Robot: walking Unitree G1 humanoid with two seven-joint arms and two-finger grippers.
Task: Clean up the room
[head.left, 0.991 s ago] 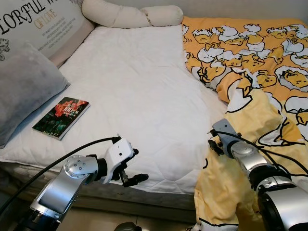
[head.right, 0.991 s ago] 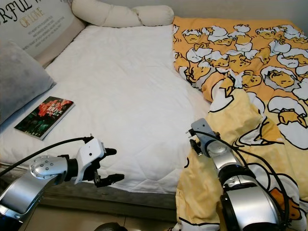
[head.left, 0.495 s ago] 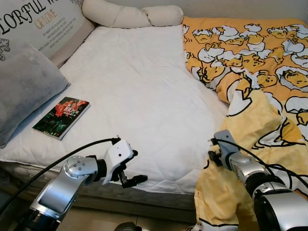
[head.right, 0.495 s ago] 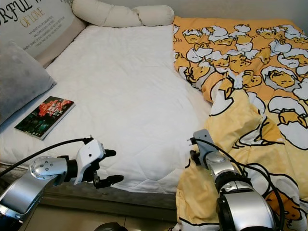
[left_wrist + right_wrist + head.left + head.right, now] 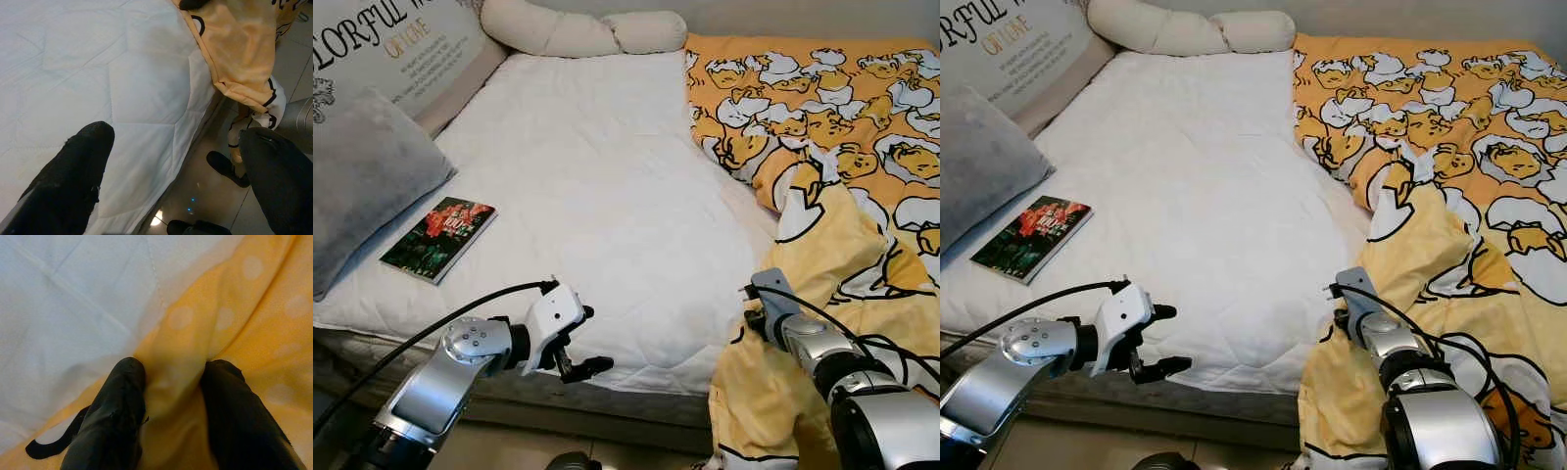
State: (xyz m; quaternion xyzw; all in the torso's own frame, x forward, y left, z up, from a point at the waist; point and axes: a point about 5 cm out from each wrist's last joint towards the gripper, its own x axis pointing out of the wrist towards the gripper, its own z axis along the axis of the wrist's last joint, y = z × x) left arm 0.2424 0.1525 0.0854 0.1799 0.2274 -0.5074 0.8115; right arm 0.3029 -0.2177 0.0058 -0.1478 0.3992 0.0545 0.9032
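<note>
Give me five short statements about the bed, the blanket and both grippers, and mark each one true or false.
1. The right gripper has a fold of the yellow blanket pinched between its fingers. True.
2. The left gripper is shut on the book. False: it is open at the near edge of the mattress, holding nothing.
3. The book lies on the white mattress beside the grey pillow. True.
4. The blanket covers the whole bed. False: it lies on the robot's right side, and its near corner hangs over the edge.
5. The book rests on the blanket. False: they lie far apart.
</note>
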